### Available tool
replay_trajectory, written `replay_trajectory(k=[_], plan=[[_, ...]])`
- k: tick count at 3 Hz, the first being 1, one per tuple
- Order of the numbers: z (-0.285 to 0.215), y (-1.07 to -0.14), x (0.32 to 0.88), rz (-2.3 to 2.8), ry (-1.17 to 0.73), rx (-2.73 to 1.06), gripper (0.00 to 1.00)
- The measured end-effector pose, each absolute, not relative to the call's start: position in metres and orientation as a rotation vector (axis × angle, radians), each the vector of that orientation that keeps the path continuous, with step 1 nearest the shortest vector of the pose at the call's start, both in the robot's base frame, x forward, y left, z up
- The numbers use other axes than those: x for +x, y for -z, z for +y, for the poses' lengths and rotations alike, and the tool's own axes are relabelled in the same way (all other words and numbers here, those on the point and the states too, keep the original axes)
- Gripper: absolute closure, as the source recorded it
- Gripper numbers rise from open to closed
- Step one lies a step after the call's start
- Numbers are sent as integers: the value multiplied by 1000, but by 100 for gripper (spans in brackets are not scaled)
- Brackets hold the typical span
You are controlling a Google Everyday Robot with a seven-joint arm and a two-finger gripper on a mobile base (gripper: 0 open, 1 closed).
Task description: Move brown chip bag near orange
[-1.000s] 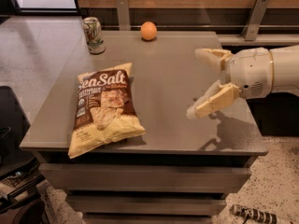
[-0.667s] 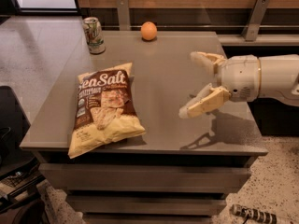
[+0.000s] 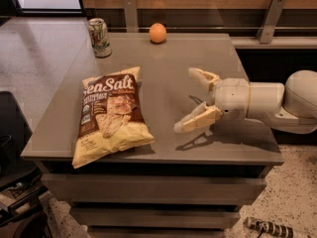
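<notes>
Hand (image 3: 184,100) moved left toward chip bag (image 3: 109,115) since earlier frames; chip bag, orange (image 3: 157,32) and can (image 3: 99,37) stayed put. Hand was spread wide, holding nothing, just right of chip bag, above surface (image 3: 168,63). Orange sat well behind chip bag, can behind it too. Step looked like approach for grasp. Next move called for closing gap, straddling chip bag's right edge, then clenching.

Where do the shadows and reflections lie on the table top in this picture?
Camera view: the gripper, open above the right side of the table, throws a dark shadow on the top just beneath it; the orange leaves a faint glow on the surface in front of it; the brown chip bag has a thin shadow along its near edge.
</notes>
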State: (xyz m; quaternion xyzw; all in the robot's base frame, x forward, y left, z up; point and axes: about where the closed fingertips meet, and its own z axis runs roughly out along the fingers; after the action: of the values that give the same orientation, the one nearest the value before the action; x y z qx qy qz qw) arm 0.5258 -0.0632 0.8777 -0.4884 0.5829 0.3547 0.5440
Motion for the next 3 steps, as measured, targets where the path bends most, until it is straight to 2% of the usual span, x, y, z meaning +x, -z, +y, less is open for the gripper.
replay_trajectory(k=[3], plan=[[-50,-876,505,1301,-926,-1252,0]])
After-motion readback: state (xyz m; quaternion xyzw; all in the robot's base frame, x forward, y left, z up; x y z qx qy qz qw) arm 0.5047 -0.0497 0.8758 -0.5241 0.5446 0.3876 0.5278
